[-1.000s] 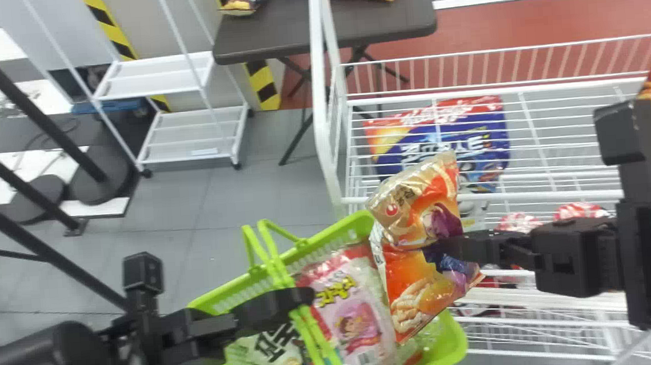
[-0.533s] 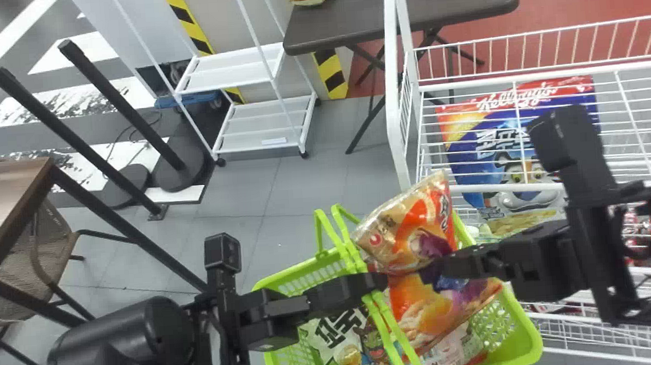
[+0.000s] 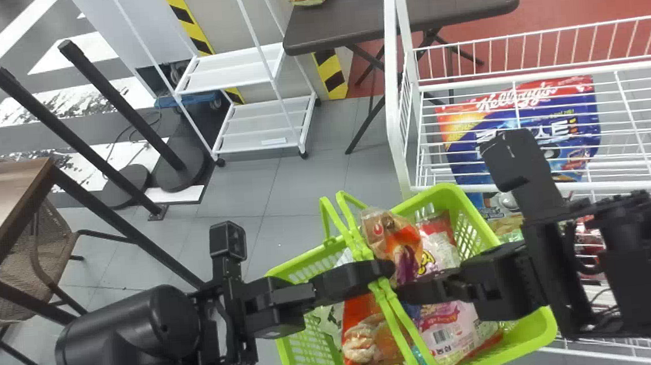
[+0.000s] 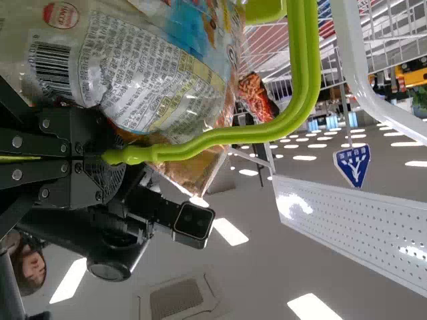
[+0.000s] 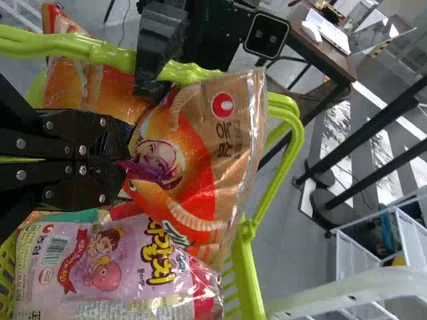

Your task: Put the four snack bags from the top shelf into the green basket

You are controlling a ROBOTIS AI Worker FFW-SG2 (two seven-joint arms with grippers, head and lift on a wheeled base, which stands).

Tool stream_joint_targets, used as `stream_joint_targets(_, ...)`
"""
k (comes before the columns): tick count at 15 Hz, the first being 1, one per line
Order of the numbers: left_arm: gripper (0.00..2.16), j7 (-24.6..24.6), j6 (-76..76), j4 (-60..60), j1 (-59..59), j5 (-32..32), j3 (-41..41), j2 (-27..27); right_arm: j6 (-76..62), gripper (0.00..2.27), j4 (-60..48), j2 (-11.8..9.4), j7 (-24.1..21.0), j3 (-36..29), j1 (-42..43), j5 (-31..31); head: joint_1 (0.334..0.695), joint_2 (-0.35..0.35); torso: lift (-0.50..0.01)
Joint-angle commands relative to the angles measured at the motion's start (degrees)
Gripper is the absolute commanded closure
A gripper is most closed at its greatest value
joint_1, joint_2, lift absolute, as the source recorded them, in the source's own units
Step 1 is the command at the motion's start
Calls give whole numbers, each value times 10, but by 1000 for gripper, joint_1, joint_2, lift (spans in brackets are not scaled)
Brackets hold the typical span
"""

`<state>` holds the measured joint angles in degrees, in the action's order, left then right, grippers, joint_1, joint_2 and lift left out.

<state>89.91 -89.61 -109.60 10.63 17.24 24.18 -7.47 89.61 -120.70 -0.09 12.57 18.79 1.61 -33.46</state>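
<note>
My right end effector (image 5: pixel 123 167) was closed tight on the middle of the orange bag (image 5: pixel 200 127). The bag was over the green basket (image 3: pixel 542 333), just to the left of that end effector's tips. Its long side ran from far to near, across the way the tips pointed. The right arm lay over the basket's right side, pointing left. It had the bag, so I think it was the one to let go. My left end effector (image 3: pixel 388 270) was just beside the bag, squeezed shut on the handles (image 4: pixel 307 80). The handles crossed close to the bag's middle. I thought the bag had to go down clear of them, next to the pink bag (image 3: pixel 451 334), or it could get stuck.
</note>
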Motion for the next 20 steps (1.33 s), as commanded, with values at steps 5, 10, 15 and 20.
stream_joint_targets(5,2148,7,-4,5,-10,-2,5,-1,5,46,-3,-2,0,-72,2,-16,695,350,0)
stream_joint_targets(10,2148,7,-4,12,-13,-3,9,-3,5,39,-44,-10,13,-259,10,-76,695,313,0)
stream_joint_targets(15,2148,7,-4,16,-13,-2,13,-4,-67,56,18,-40,14,-307,38,143,695,116,0)
stream_joint_targets(20,2148,7,-4,20,-7,-1,21,-6,-290,66,186,-40,9,-345,129,296,695,-90,0)
